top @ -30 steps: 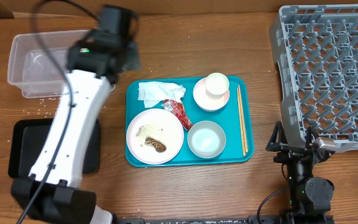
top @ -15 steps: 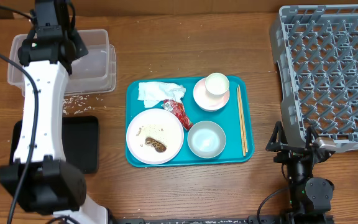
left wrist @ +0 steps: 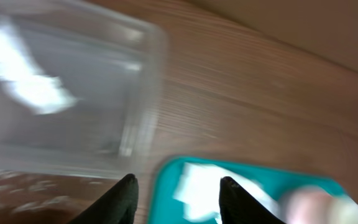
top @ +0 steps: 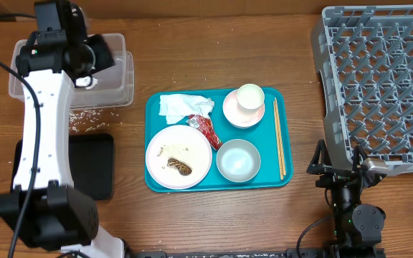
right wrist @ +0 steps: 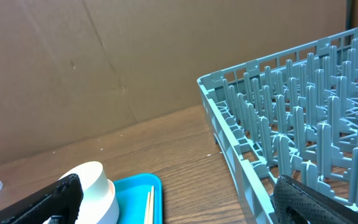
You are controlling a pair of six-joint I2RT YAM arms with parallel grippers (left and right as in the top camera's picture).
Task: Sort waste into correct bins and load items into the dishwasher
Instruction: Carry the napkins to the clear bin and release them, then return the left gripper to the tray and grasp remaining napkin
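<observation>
1. A clear tub [top: 117,72] sits at the desk's [top: 214,57] far left. The left claw [left wrist: 176,193] hangs over it, fingers partly apart with nothing between them. A white patch shows inside the tub, too blurred to identify.
2. A black tray [top: 95,165] lies nearer, left of centre, with much of it hidden under the left arm.
3. Loose rice [top: 84,118] is scattered on the desk between the tub and the black tray.
4. A teal tray [top: 267,136] in the middle holds the rest:
   - A tissue [top: 181,106] lies at its far left corner.
   - A red wrapper [top: 206,129] lies just beside the tissue.
   - A plate [top: 199,147] carries a brown scrap [top: 182,169] and some rice grains.
   - A bowl [top: 238,160] stands to the right of the plate.
   - A cup [top: 250,97] stands in a second bowl [top: 231,115].
   - Chopsticks [top: 279,140] lie along the right edge.
5. A grey rack [top: 378,79] fills the right side, cut off by the frame at the right.
6. The right claw [right wrist: 179,205] is spread wide and holds nothing. It sits low by the rack's near corner, facing the far wall.
7. The left wrist view is badly blurred, and only the tub and the teal tray's corner can be made out.
</observation>
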